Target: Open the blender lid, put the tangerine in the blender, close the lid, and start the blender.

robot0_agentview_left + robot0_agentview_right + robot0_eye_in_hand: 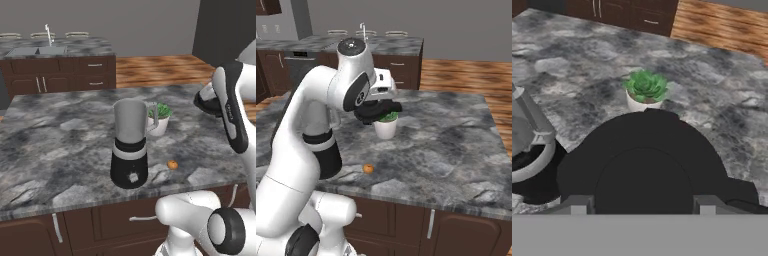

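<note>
Arm is raised and bent over the counter (60,125), right of the blender (130,145). In the left base view the forearm runs down the right edge, and the lid (207,101) shows as a dark disc sticking out from behind it, up in the air, well above the counter and clear of the jar.

In the right base view the upper arm rises from lower left, the elbow joint sits high, and the wrist points right with the lid (378,111) hanging under the hand, just over the plant pot (386,127). The arm covers part of the blender from this side.

Gripper (643,207) is grasping the lid (647,155): in the hand view the black cap fills the middle, with the two fingertips (577,206) standing on either side of its raised centre. The hand looks down at the counter, with the pot (643,95) past the lid's far edge and the jar rim and base at the left edge.

Jar top is uncovered; the jar is upright on its black base, handle to the right, and the pot (159,120) is just behind it.

Tangerine (172,164) is on the counter near the front edge, just right of the blender base, not touching it. The right base view shows the tangerine (368,169) beside the blender's black base, near the counter's front edge.
</note>
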Available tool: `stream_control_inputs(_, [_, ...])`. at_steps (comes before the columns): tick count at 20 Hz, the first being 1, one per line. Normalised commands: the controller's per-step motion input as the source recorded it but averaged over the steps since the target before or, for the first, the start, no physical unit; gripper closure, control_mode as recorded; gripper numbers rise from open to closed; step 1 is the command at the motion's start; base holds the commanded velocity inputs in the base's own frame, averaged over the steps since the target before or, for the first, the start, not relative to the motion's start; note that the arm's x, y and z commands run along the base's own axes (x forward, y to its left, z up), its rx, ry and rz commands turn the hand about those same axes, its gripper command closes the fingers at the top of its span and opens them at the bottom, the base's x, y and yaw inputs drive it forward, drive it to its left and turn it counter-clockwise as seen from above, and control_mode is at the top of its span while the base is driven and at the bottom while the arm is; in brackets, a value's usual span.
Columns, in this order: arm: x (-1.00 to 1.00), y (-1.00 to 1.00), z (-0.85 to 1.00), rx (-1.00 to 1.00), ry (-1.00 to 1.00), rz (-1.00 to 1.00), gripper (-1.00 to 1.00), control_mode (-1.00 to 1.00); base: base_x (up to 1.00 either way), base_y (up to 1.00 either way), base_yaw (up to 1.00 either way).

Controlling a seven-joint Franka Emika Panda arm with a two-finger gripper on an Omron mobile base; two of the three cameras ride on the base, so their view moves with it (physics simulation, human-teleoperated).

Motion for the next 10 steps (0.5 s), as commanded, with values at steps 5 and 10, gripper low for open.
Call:
stream_control_inputs(5, [0.15,-0.68,-0.81,0.0,0.2,-0.02,1.0,-1.0,0.0,0.0,0.0])
stream_control_inputs(10, [0.27,-0.39,-0.82,0.0,0.23,0.0,1.0,-1.0,0.0,0.0,0.0])
